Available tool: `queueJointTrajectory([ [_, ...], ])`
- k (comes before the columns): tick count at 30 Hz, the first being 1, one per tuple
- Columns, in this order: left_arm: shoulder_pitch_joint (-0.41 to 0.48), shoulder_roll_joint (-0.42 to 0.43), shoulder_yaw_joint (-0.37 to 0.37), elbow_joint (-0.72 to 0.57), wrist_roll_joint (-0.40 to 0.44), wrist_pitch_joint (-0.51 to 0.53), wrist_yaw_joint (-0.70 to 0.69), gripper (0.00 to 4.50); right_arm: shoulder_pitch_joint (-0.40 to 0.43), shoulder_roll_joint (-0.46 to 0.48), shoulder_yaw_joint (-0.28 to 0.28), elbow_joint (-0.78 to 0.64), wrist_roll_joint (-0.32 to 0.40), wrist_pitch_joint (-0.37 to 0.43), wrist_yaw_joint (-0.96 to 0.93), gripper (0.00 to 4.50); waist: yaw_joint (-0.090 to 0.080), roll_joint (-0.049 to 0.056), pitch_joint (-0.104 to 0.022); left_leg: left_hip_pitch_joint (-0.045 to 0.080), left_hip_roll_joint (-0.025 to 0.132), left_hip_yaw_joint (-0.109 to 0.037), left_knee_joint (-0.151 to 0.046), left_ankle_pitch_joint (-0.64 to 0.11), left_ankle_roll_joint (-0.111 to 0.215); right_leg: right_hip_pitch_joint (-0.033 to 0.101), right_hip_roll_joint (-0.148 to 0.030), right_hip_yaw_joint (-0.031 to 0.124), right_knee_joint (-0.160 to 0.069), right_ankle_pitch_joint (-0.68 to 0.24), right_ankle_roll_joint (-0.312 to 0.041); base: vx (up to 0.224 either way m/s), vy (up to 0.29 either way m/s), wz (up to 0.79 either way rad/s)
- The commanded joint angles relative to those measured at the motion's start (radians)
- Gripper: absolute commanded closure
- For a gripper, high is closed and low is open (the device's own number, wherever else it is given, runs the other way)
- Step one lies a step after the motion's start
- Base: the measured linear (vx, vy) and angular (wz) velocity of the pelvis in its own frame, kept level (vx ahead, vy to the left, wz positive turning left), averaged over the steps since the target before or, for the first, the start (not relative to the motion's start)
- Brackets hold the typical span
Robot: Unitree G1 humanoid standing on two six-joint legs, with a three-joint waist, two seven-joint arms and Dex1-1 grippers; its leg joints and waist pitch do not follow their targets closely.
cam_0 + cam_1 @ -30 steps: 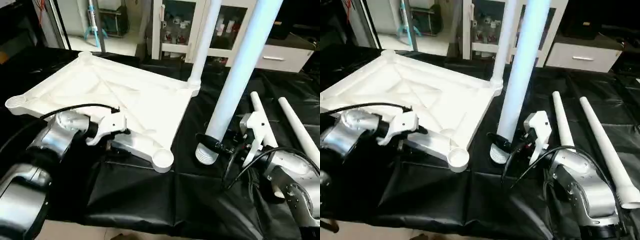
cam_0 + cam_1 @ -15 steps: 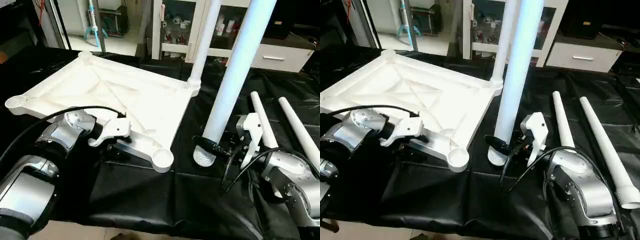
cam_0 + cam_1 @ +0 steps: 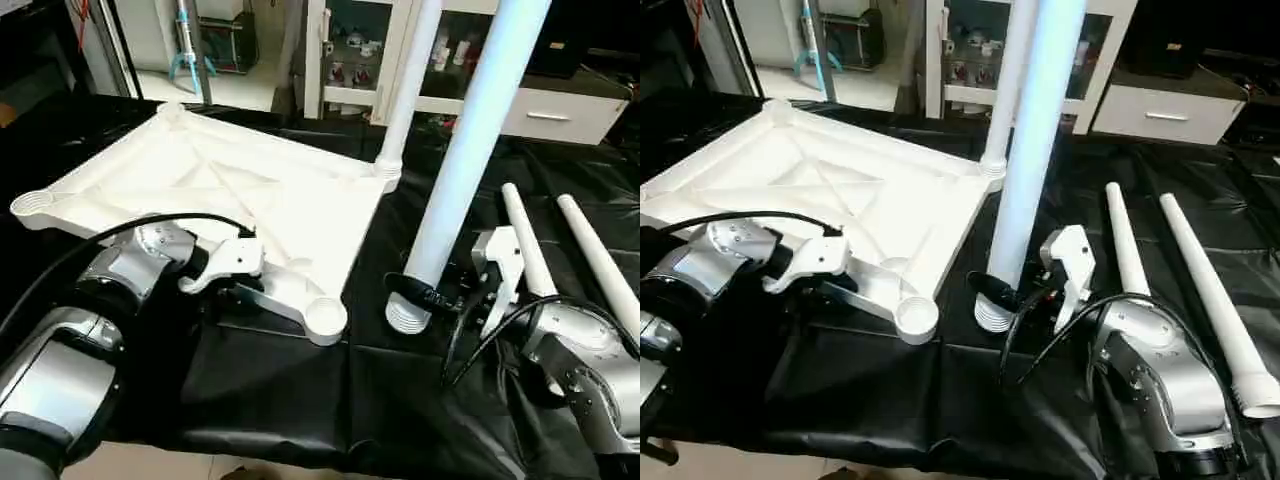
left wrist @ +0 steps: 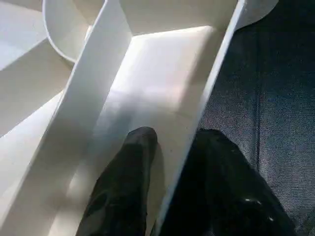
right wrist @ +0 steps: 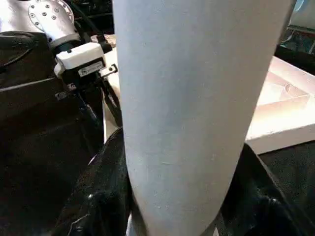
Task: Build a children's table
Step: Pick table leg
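The children's table top (image 3: 200, 180) lies upside down on the black cloth, ribbed underside up. One white leg (image 3: 405, 80) stands in its far right corner socket. My right gripper (image 3: 428, 296) is shut on a second leg (image 3: 470, 130), upright above the cloth just right of the empty near corner socket (image 3: 325, 318). In the right wrist view that leg (image 5: 197, 98) sits between the black fingers (image 5: 98, 196). My left gripper (image 4: 177, 140) straddles the top's near rim (image 4: 206, 88), one finger (image 4: 133, 162) inside the wall and slightly apart from it, the other outside.
Two more legs (image 3: 525, 240) (image 3: 600, 265) lie side by side on the cloth at the right. A glass-door cabinet (image 3: 350, 50) and a white drawer unit (image 3: 560, 110) stand behind the work table. The cloth's front edge (image 3: 250, 455) runs close below my forearms.
My left gripper's fingers have drawn closer together around the top's near rim, and that arm has edged right. The held leg has shifted slightly left, towards the near corner socket.
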Motion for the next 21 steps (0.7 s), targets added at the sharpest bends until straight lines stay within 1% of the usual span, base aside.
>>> queueJointTrajectory([
  [1, 0.014, -0.001, -0.003, -0.023, 0.019, 0.011, 0.0, 3.16, -0.005, -0.004, -0.008, -0.007, 0.002, -0.019, -0.002, 2.64, 0.002, 0.01, -0.064, 0.012, 0.095, -0.033, -0.093, -0.069, 0.005, 0.051, -0.117, 0.058, -0.058, 0.009, -0.298, 0.0, 0.0, 0.0],
  [3, 0.021, -0.002, -0.007, -0.026, 0.028, 0.012, 0.007, 3.31, -0.005, -0.004, -0.009, -0.005, 0.002, -0.02, -0.002, 2.64, 0.002, 0.011, -0.064, 0.012, 0.095, -0.033, -0.093, -0.073, 0.004, 0.051, -0.117, 0.059, -0.059, 0.007, -0.298, 0.0, 0.0, 0.0],
  [4, 0.028, -0.003, -0.007, -0.035, 0.031, 0.029, 0.015, 3.41, -0.006, -0.004, -0.009, -0.004, 0.002, -0.021, -0.003, 2.64, 0.002, 0.01, -0.063, 0.012, 0.095, -0.033, -0.094, -0.073, 0.004, 0.051, -0.115, 0.058, -0.059, 0.006, -0.297, 0.0, 0.0, 0.0],
  [5, 0.033, -0.003, -0.006, -0.042, 0.031, 0.043, 0.017, 3.48, -0.006, -0.003, -0.01, -0.004, 0.002, -0.021, -0.003, 2.64, 0.002, 0.011, -0.063, 0.012, 0.095, -0.033, -0.094, -0.076, 0.002, 0.051, -0.116, 0.059, -0.059, 0.005, -0.298, 0.0, 0.0, 0.0],
  [7, 0.062, -0.012, 0.012, -0.093, 0.015, 0.15, 0.035, 3.53, -0.008, 0.0, -0.013, -0.005, 0.006, -0.018, -0.008, 2.64, 0.0, 0.013, -0.063, 0.013, 0.098, -0.033, -0.095, -0.075, -0.003, 0.051, -0.117, 0.058, -0.056, 0.013, -0.304, 0.0, 0.0, 0.0],
  [9, 0.09, -0.024, 0.035, -0.147, -0.013, 0.241, 0.045, 3.65, -0.007, 0.004, -0.013, -0.007, 0.007, -0.018, -0.012, 2.64, 0.0, 0.011, -0.062, 0.01, 0.095, -0.033, -0.094, -0.069, -0.001, 0.052, -0.115, 0.058, -0.056, 0.014, -0.307, 0.0, 0.0, 0.0],
  [10, 0.11, -0.033, 0.048, -0.186, -0.029, 0.291, 0.053, 3.7, -0.006, 0.006, -0.012, -0.007, 0.006, -0.018, -0.013, 2.64, -0.002, 0.01, -0.061, 0.009, 0.096, -0.032, -0.094, -0.076, 0.001, 0.053, -0.118, 0.06, -0.058, -0.006, -0.312, 0.0, 0.0, 0.0],
  [11, 0.129, -0.042, 0.06, -0.22, -0.041, 0.338, 0.069, 3.7, -0.005, 0.008, -0.011, -0.009, 0.006, -0.017, -0.015, 2.64, -0.002, 0.011, -0.061, 0.009, 0.094, -0.032, -0.094, -0.078, 0.003, 0.053, -0.117, 0.06, -0.061, -0.02, -0.31, 0.0, 0.0, 0.0],
  [12, 0.164, -0.059, 0.073, -0.284, -0.057, 0.408, 0.091, 3.76, -0.002, 0.01, -0.011, -0.01, 0.006, -0.016, -0.019, 2.64, -0.004, 0.008, -0.06, 0.009, 0.096, -0.031, -0.094, -0.083, 0.001, 0.053, -0.119, 0.06, -0.061, -0.034, -0.311, 0.0, 0.0, 0.0],
  [13, 0.175, -0.066, 0.079, -0.303, -0.06, 0.433, 0.106, 3.88, -0.002, 0.011, -0.011, -0.01, 0.006, -0.016, -0.02, 2.64, -0.004, 0.006, -0.058, 0.007, 0.095, -0.032, -0.094, -0.087, 0.009, 0.052, -0.117, 0.06, -0.067, -0.062, -0.307, 0.0, 0.0, 0.0],
  [14, 0.181, -0.071, 0.083, -0.313, -0.062, 0.445, 0.115, 3.92, -0.001, 0.011, -0.011, -0.009, 0.006, -0.015, -0.021, 2.64, -0.004, 0.007, -0.06, 0.008, 0.095, -0.03, -0.093, -0.085, 0.011, 0.052, -0.116, 0.06, -0.066, -0.066, -0.304, 0.0, 0.0, 0.0],
  [15, 0.194, -0.08, 0.088, -0.335, -0.067, 0.467, 0.129, 3.96, -0.001, 0.012, -0.012, -0.008, 0.007, -0.015, -0.023, 2.64, -0.003, 0.009, -0.059, 0.008, 0.094, -0.031, -0.092, -0.083, 0.016, 0.05, -0.116, 0.061, -0.068, -0.075, -0.302, 0.0, 0.0, 0.0],
  [16, 0.234, -0.093, 0.096, -0.415, -0.081, 0.501, 0.14, 4.0, -0.004, 0.015, -0.014, -0.005, 0.006, -0.012, -0.028, 2.64, -0.004, 0.003, -0.059, 0.005, 0.097, -0.032, -0.094, -0.077, 0.021, 0.054, -0.118, 0.061, -0.068, -0.093, -0.29, 0.0, 0.0, 0.0],
  [17, 0.254, -0.098, 0.097, -0.456, -0.094, 0.507, 0.134, 4.08, -0.008, 0.018, -0.017, -0.001, 0.006, -0.012, -0.035, 2.64, -0.005, 0.001, -0.058, 0.001, 0.095, -0.033, -0.095, -0.071, 0.026, 0.053, -0.115, 0.06, -0.069, -0.099, -0.285, 0.0, 0.0, 0.0],
  [18, 0.281, -0.103, 0.097, -0.516, -0.106, 0.521, 0.127, 4.08, -0.014, 0.023, -0.021, 0.01, -0.002, -0.011, -0.052, 2.64, -0.006, 0.003, -0.058, 0.005, 0.094, -0.031, -0.095, -0.078, 0.028, 0.05, -0.115, 0.06, -0.074, -0.123, -0.279, 0.0, 0.0, 0.0],
  [19, 0.296, -0.104, 0.096, -0.55, -0.109, 0.521, 0.127, 4.14, -0.02, 0.027, -0.024, 0.019, -0.01, -0.011, -0.068, 2.64, -0.007, 0.001, -0.057, 0.005, 0.095, -0.031, -0.096, -0.075, 0.031, 0.048, -0.114, 0.061, -0.075, -0.135, -0.273, 0.0, 0.0, 0.0],
  [20, 0.319, -0.106, 0.091, -0.6, -0.12, 0.5, 0.118, 4.19, -0.028, 0.033, -0.028, 0.033, -0.018, -0.012, -0.088, 2.64, -0.007, 0.003, -0.059, 0.006, 0.095, -0.031, -0.096, -0.069, 0.032, 0.048, -0.114, 0.061, -0.074, -0.132, -0.272, 0.0, 0.0, 0.0],
  [21, 0.326, -0.107, 0.089, -0.615, -0.123, 0.493, 0.115, 4.25, -0.03, 0.035, -0.029, 0.036, -0.02, -0.012, -0.093, 2.64, -0.009, 0.001, -0.058, 0.005, 0.094, -0.03, -0.097, -0.063, 0.035, 0.046, -0.112, 0.06, -0.076, -0.131, -0.27, 0.0, 0.0, 0.0],
])
